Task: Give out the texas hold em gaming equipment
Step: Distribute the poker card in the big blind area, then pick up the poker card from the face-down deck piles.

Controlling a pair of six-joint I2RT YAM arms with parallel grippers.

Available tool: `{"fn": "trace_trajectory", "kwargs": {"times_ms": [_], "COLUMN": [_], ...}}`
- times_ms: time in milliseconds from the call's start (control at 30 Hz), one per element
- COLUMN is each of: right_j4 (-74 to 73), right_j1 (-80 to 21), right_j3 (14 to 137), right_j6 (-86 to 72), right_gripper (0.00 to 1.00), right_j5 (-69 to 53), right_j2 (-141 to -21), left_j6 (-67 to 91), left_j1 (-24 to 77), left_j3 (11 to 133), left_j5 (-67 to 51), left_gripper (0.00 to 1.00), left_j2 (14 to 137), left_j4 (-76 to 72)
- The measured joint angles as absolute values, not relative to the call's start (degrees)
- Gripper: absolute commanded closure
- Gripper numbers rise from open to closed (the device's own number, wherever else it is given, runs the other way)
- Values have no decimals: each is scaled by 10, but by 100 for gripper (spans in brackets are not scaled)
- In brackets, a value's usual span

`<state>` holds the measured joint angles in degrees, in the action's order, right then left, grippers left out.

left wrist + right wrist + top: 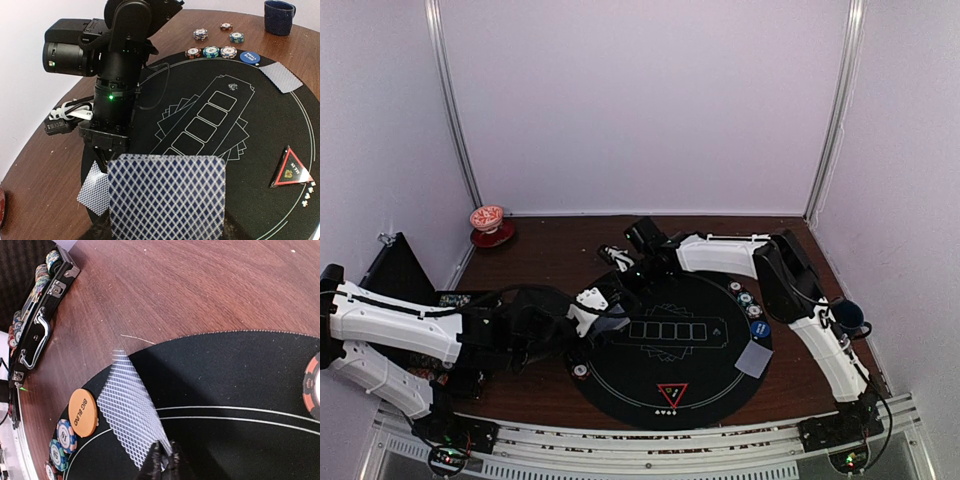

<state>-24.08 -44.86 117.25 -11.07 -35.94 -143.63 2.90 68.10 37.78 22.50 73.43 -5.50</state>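
On the brown wooden table (550,250), the right gripper (165,461) pinches a corner of a grey-blue-backed playing card (129,422) at the edge of the round black felt mat (720,370), beside the orange round button (83,411). It would do best to lay the card flat inside the mat's rim before letting go. The left gripper (588,305) clasps a second patterned card (167,197) above the mat.

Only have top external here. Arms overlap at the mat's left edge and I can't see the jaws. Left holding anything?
Observer: Yes. The left gripper is shut on a patterned card. The card's diamond-print back fills the bottom of the left wrist view.
Operator: And right?
Observer: The right gripper pinches a second card by one end, above the edge of the black mat.
Operator: Anything hidden under the arms?
Observer: An orange Big Blind button lies at the mat's edge, right beside that second card.
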Motion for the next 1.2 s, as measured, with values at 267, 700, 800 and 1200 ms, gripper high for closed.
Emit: {"fn": "trace_trajectory", "kwargs": {"times_ms": [267,700,800,1200], "right_j4": [-243,-287,-306,-313], "right_j1": [-453,-452,-449,-411], "right_j3": [1172,1128,1128,938], "right_j6": [-108,-63,-48,14], "right_gripper": [67,49,46,34], "right_j5": [-343,-303,-301,-345], "right_j2": [-1436,-1357,-1329,-1104], "left_j6": [29,29,29,29], "left_j1": [681,681,681,681], "left_j3": [378,378,378,378], "left_j5": [225,225,225,220], "left_gripper": [48,48,48,48], "left_j2": [736,736,736,736], "left_j4": [-55,-55,-55,-55]}}
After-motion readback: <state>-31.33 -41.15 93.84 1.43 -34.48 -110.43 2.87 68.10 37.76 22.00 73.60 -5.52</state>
